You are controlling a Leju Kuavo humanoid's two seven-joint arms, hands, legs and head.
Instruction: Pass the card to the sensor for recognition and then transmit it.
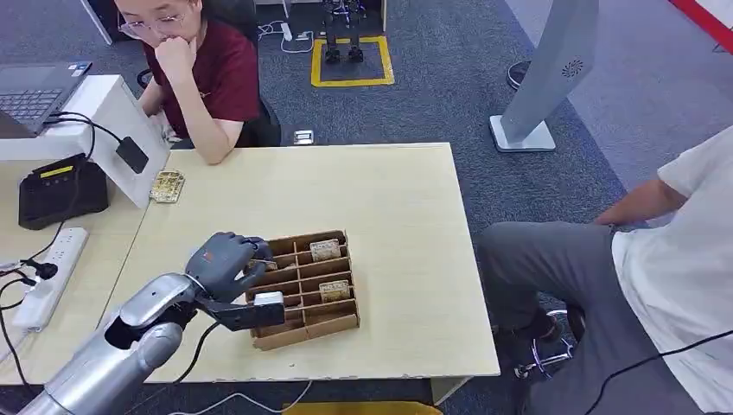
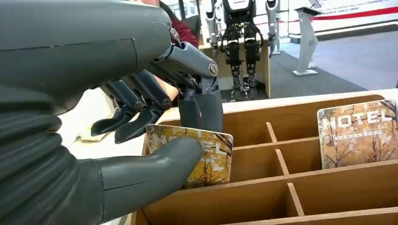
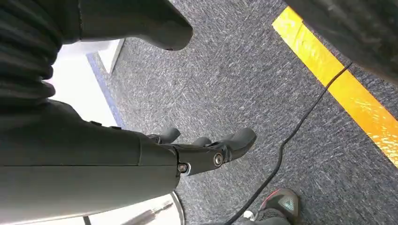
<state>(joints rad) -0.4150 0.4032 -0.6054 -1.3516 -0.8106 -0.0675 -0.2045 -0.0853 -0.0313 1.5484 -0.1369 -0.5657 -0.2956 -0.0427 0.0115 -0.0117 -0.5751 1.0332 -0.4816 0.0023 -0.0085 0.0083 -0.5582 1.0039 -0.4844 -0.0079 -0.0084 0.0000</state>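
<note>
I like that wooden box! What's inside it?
The wooden box holds hotel cards. The left robot hand pinches one card, and hides the compartments beneath it.

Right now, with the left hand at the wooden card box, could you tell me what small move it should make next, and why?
Probably lift the card straight up out of its slot. The left hand already pinches it between thumb and fingers, but its lower edge sits behind a divider of the wooden box. Clearing that wall first should let it travel freely toward the sensor.
</note>
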